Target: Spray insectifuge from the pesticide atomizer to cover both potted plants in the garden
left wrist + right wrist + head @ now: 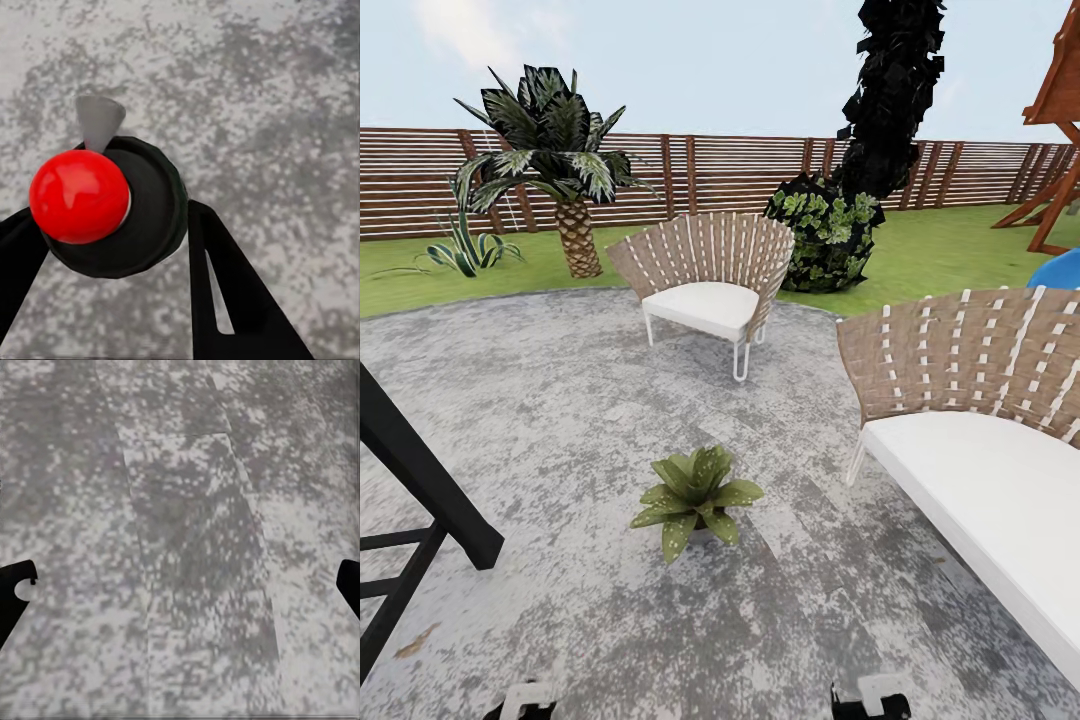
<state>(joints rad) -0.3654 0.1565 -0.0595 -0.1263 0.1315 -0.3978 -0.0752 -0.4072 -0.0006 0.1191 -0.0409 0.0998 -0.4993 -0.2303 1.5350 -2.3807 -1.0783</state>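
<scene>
Head view: one potted plant (695, 497) — a low rosette of broad pointed green leaves whose small grey pot is almost hidden beneath the foliage — stands on the speckled grey patio (540, 400), directly ahead of the robot and between a near woven chair (980, 430) with a white seat and a farther matching chair (710, 285). Beyond the patio lie lawn, a trunked palm (560, 170), a dark-leaved bush (825, 235) and a brown slat fence (690, 175); a black frame (420, 500) crosses the near left. Left wrist view: the left gripper (112, 247) has its two black fingers closed against the dark round body of the pesticide atomizer (120, 206), seen from above with a red ball on top and a grey cone beside it, over bare patio. Right wrist view: the right gripper (180, 585) is spread wide with nothing between its fingertips, only paving beneath. Likely hazards, as judgement — the atomizer is well short of the plant, so spray released from here would probably fall on stone rather than leaves; the nozzle's heading cannot be read, so a misaimed burst is possible; an advance could nudge the pot or brush the near chair; the second plant must also be found. Contents: the pot holds the rosette; the atomizer's fill level cannot be seen.
</scene>
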